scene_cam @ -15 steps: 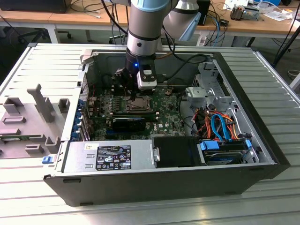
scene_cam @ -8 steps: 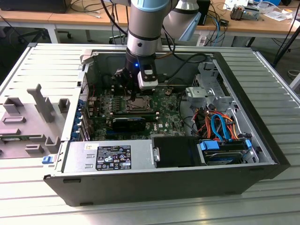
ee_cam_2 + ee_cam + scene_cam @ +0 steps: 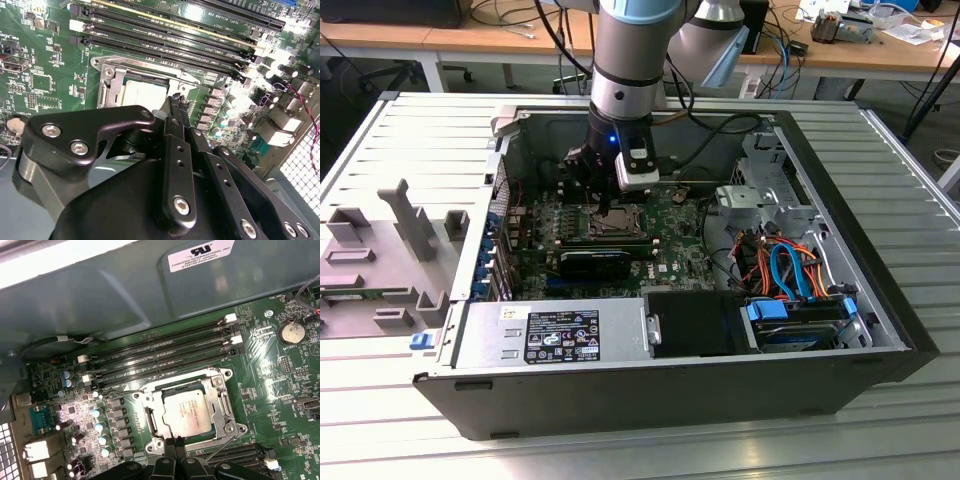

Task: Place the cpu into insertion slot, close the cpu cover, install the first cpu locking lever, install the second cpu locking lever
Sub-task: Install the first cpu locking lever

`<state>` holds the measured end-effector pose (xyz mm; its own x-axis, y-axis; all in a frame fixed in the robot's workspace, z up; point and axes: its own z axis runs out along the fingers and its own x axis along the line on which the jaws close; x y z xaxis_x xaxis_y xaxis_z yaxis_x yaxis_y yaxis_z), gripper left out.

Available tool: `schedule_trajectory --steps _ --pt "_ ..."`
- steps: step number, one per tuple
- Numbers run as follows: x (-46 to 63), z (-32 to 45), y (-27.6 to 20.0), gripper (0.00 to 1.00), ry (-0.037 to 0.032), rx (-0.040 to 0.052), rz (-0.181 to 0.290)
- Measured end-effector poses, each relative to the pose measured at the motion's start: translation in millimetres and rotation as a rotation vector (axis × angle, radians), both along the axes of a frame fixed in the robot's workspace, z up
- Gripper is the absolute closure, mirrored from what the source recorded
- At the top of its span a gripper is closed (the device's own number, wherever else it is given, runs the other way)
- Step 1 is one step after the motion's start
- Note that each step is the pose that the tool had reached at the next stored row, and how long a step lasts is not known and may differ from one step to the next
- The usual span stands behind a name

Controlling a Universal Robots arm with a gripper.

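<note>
Claw: narrow, fingers drawn nearly together, nothing visibly gripped.
Cpu: sat in the slot, just beyond the fingertips.
Cover: lay flat, framing the cpu.

Black memory slots run near a coin battery (green motherboard underneath).

1. Flat square cpu: dull silver-grey top, dark print.
2. Thin metal-frame cpu cover: shiny silver.
3. Flat motherboard: green, speckled with small silver parts.
4. Long narrow memory slots: black with white end clips.
5. Angular metal gripper: matte black with silver screws.
6. Ribbed metal table: pale grey stripes.
</note>
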<state>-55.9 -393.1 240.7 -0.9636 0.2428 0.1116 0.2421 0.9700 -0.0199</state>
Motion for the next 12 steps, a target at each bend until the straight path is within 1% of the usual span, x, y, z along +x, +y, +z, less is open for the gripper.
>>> schedule_trajectory --steps 12 --pt "0.0 0.0 0.0 0.89 -0.0001 0.0000 0.036"
